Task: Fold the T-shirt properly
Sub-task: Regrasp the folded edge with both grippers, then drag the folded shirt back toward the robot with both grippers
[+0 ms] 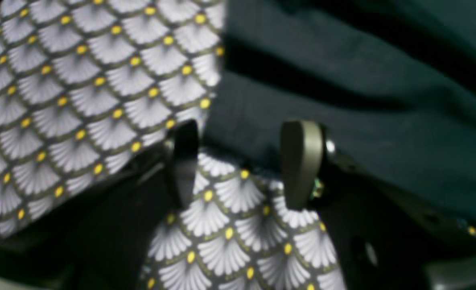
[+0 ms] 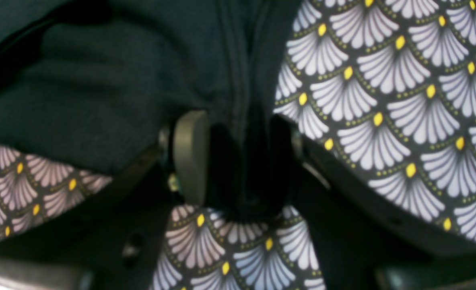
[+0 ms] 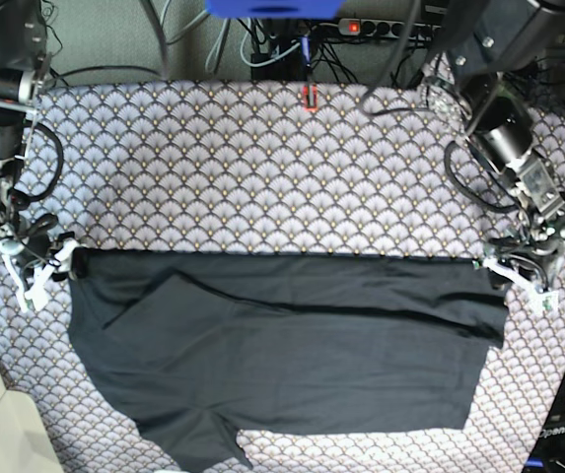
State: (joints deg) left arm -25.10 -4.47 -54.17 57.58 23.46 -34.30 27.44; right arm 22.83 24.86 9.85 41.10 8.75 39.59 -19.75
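T-shirt (image 3: 292, 355) lies spread on the patterned tablecloth (image 3: 262, 177), doubled over once along a straight top fold — a first fold looks done, and the sleeve flap at its lower edge remains loose. At the fold's end under the left arm, the left gripper (image 1: 242, 161) stands with jaws apart, nothing between them. At the other end, the right gripper (image 2: 238, 157) has nothing between its jaws. Further folds remain.
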